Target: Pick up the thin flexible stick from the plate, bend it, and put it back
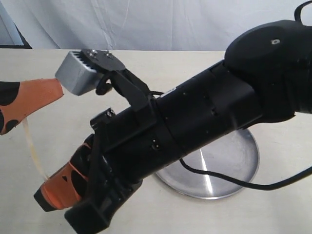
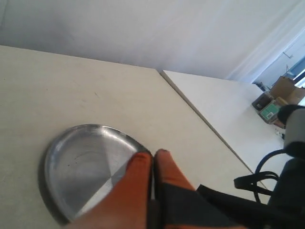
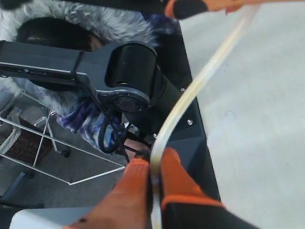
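Note:
The thin flexible stick (image 1: 32, 146) hangs above the table at the left, bowed into a curve between my two grippers. My left gripper (image 1: 56, 90), with orange fingers, is shut on its upper end. The right gripper (image 1: 44, 194) has reached across to the left and is shut on its lower end. In the right wrist view the stick (image 3: 200, 81) arcs from the right gripper (image 3: 153, 160) up to the left gripper's finger (image 3: 200, 5). In the left wrist view the left gripper (image 2: 153, 153) pinches a pale sliver above the plate (image 2: 76, 162). The plate (image 1: 234, 161) lies partly hidden behind the right arm.
The thick black right arm (image 1: 195, 126) crosses the middle of the exterior view, with a silver camera block (image 1: 80, 73) on it. A black cable (image 1: 219, 179) trails over the plate. A second table (image 2: 224, 109) adjoins this one, with boxes (image 2: 274, 102) beyond it.

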`<action>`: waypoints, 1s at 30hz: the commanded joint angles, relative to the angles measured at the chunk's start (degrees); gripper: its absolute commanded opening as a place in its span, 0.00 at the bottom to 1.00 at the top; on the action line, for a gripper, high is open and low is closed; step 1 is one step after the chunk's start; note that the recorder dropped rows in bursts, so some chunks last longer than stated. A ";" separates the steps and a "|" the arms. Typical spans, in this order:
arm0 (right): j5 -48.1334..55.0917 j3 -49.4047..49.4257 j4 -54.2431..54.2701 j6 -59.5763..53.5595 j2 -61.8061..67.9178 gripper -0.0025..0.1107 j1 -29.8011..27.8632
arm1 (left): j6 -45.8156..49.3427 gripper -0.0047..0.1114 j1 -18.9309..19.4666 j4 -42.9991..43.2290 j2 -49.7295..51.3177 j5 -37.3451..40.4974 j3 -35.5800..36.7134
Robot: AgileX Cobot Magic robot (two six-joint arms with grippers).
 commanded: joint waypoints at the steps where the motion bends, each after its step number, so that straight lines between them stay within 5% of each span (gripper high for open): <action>1: 1.50 -0.30 2.98 -2.08 -2.85 0.02 0.25 | 0.45 0.04 -0.22 3.95 0.09 -3.07 0.20; 5: 1.35 -0.30 2.28 -2.08 -4.36 0.02 0.25 | 0.45 0.04 -0.22 2.13 0.09 -3.92 0.20; 11: -2.62 -0.30 -6.79 4.04 -2.70 0.02 0.25 | 0.75 0.04 -0.22 -12.02 0.09 -2.15 0.20; 19: -4.07 -0.30 -11.44 6.97 0.91 0.02 0.25 | 1.48 0.04 -0.22 -12.02 0.09 0.43 0.20; 22: -4.06 -0.30 -11.44 6.97 0.91 0.02 0.25 | 3.70 0.14 -0.22 -12.02 0.09 1.18 0.20; 27: -4.21 -0.30 -12.16 7.83 0.91 0.02 0.12 | 3.45 0.56 -0.22 -10.21 0.09 -0.33 0.20; 30: -4.89 -0.30 -13.70 9.29 0.91 0.02 0.12 | 3.21 0.61 -0.22 -9.03 0.09 -1.74 0.20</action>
